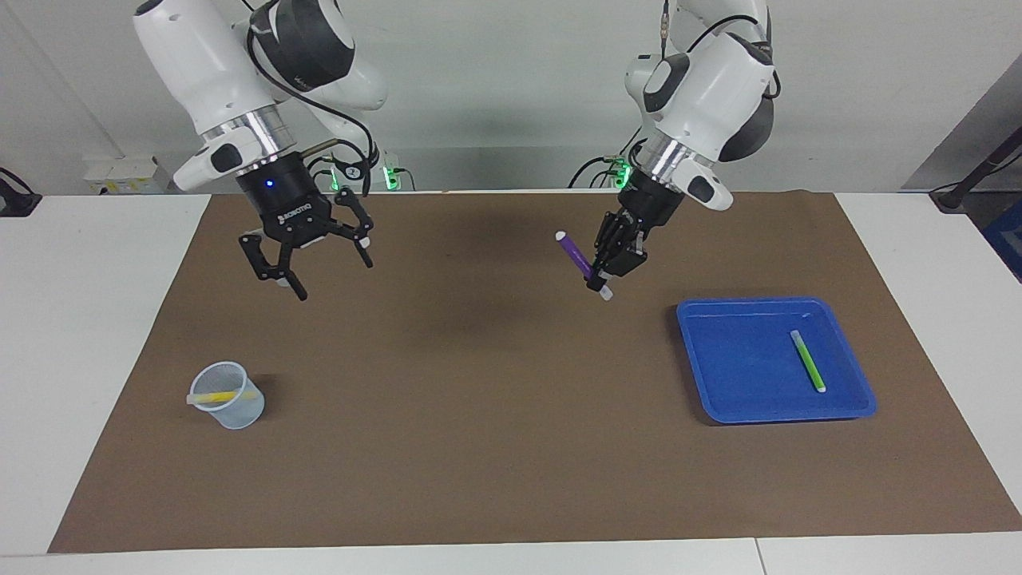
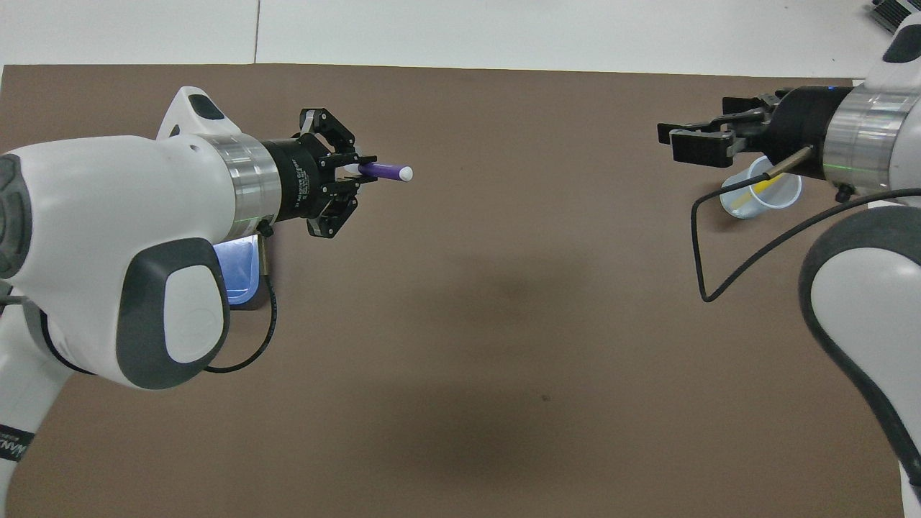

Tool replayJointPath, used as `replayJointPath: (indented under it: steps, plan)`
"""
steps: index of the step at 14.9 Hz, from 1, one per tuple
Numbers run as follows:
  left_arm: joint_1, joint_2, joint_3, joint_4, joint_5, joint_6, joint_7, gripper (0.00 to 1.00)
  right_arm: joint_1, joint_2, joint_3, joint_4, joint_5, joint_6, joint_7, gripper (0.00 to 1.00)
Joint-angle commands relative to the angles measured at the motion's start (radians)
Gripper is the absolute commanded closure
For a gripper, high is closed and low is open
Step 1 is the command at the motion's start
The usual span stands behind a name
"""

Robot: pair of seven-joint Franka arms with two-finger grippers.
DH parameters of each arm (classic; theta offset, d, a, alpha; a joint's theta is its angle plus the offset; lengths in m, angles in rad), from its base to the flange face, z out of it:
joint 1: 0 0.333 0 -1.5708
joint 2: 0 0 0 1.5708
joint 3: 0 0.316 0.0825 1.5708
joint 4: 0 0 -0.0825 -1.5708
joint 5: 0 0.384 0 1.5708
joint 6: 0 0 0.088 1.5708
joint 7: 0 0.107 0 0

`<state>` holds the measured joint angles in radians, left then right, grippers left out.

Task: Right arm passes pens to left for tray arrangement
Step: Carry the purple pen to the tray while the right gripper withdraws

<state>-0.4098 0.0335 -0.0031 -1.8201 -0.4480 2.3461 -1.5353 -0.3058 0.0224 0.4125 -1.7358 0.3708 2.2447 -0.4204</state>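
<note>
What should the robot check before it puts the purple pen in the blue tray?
1. Left claw shut on the purple pen: ok.
2. Right claw open, holding nothing, apart from the pen: ok.
3. Blue tray has bare floor beside the green pen: ok.
4. Left claw over the tray: not ok; it hangs over the brown mat, beside the tray.
5. Yellow pen waiting in the cup: ok.
6. Pen held firmly enough not to slip: cannot tell.

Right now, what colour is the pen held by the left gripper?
Purple, with a pale tip. The pen in the left gripper shows best in the overhead view.
</note>
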Motion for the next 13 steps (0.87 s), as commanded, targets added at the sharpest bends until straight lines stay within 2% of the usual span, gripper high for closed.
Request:
replayJointPath:
  steps: [1, 2, 5, 6, 9, 12, 13]
  plan:
    - [0.072, -0.043, -0.006, -0.030, 0.012, -0.095, 0.160, 1.00, -0.084, -0.036, 0.014, -0.083, -0.007, -0.014, -0.026, 0.07]
    - [0.100, -0.047, -0.006, -0.033, 0.012, -0.125, 0.226, 1.00, -0.101, -0.036, 0.014, -0.106, -0.007, -0.016, -0.003, 0.07]
    - [0.178, -0.070, -0.006, -0.076, 0.014, -0.149, 0.425, 1.00, -0.116, -0.033, 0.011, -0.126, -0.013, -0.060, 0.223, 0.06]
    - [0.199, -0.079, -0.006, -0.091, 0.014, -0.152, 0.482, 1.00, -0.121, -0.029, 0.011, -0.126, -0.041, -0.077, 0.291, 0.00]
    - [0.255, -0.093, -0.005, -0.116, 0.029, -0.186, 0.636, 1.00, -0.134, -0.010, 0.011, -0.126, -0.191, -0.095, 0.431, 0.00]
    - [0.289, -0.090, -0.006, -0.116, 0.176, -0.218, 0.760, 1.00, -0.157, 0.039, 0.011, -0.096, -0.277, -0.157, 0.529, 0.00]
    - [0.299, -0.089, -0.005, -0.116, 0.193, -0.234, 0.849, 1.00, -0.162, 0.081, 0.011, -0.065, -0.318, -0.171, 0.569, 0.00]
